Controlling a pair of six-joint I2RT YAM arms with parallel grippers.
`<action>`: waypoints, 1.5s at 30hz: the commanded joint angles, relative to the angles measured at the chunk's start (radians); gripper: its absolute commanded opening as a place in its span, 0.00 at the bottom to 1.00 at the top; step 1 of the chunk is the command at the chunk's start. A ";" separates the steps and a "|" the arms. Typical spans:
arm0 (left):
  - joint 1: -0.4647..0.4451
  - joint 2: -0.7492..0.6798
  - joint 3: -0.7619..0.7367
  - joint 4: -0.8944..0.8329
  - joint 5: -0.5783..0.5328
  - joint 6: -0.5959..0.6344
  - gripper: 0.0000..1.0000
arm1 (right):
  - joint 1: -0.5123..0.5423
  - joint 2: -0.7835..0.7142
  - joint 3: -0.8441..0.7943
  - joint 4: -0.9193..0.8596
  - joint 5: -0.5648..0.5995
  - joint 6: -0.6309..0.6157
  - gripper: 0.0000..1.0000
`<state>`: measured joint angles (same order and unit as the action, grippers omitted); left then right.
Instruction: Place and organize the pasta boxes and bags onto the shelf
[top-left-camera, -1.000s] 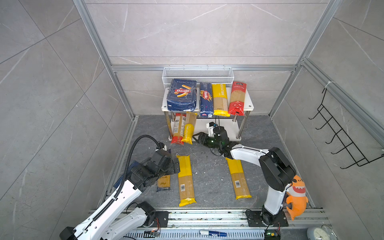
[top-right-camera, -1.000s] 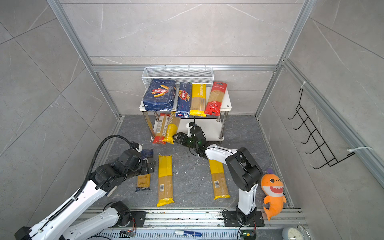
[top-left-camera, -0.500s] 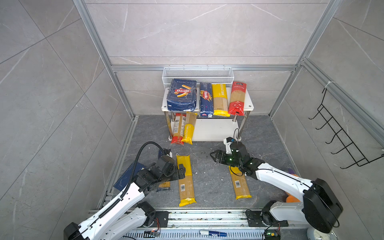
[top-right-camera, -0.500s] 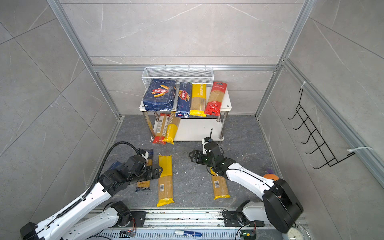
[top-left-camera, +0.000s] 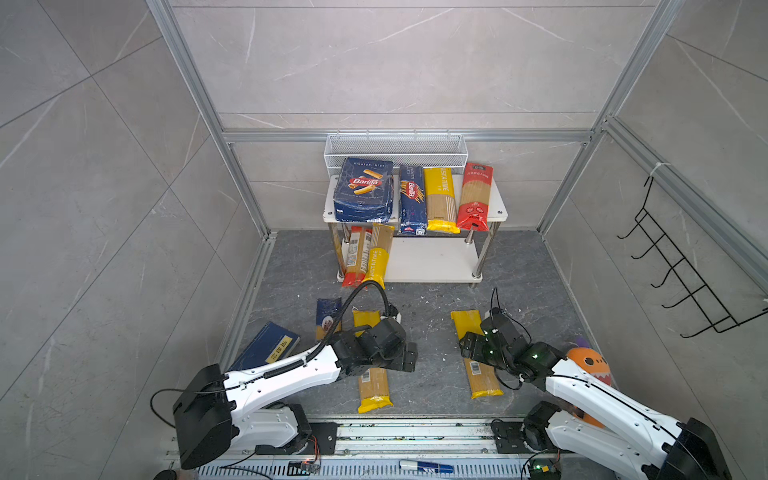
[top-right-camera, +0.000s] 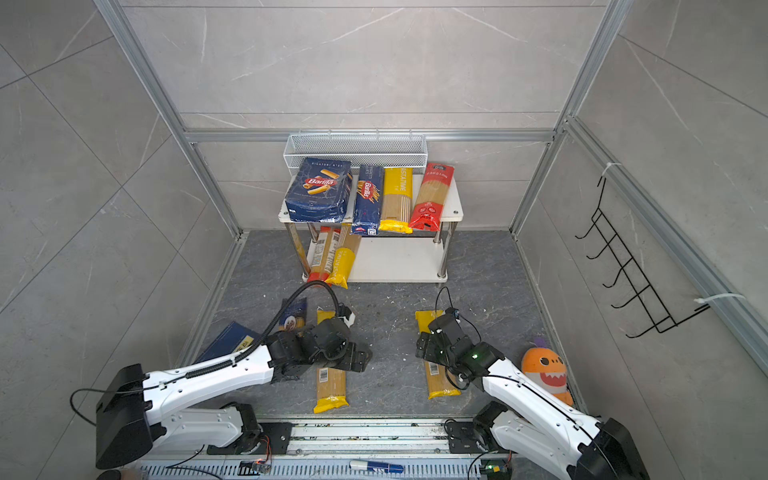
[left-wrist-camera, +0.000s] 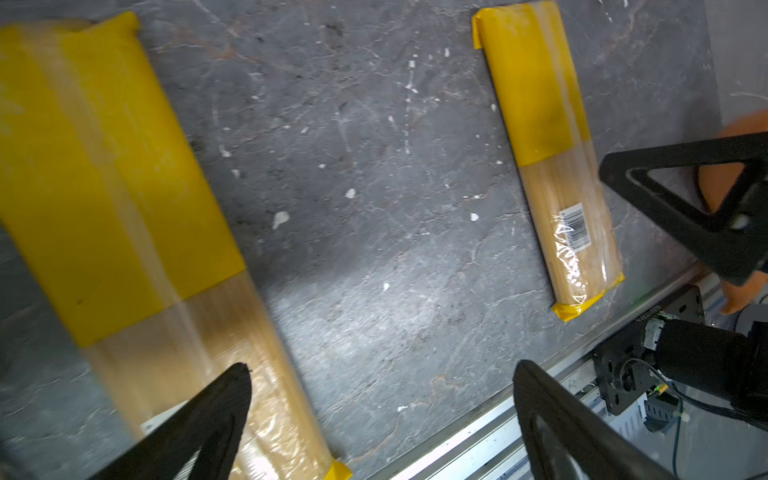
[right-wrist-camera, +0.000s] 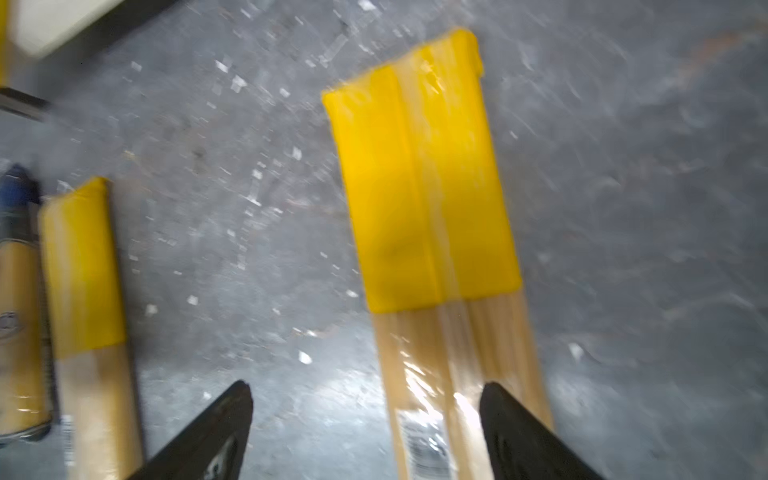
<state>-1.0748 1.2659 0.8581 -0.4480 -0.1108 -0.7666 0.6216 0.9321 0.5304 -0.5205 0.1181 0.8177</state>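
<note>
slim yellow spaghetti bag (top-left-camera: 482, 378), clear window, barcode label, lying flat

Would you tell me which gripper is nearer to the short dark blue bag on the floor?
Left. The left gripper hangs over the yellow bag lying right beside the blue bag. The right gripper is farther off, over the other yellow bag.
</note>
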 joint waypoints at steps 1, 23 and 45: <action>-0.036 0.048 0.059 0.075 -0.022 -0.002 1.00 | 0.001 -0.032 -0.034 -0.102 0.041 0.063 0.88; -0.109 0.162 0.133 0.141 0.002 0.032 1.00 | 0.004 -0.145 -0.114 -0.221 -0.010 0.081 0.89; -0.109 -0.053 0.008 0.032 -0.127 -0.014 1.00 | 0.235 0.275 0.015 -0.018 0.064 0.122 0.89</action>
<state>-1.1793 1.2606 0.8787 -0.3794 -0.1917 -0.7635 0.8169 1.1469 0.4965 -0.5858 0.1390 0.9104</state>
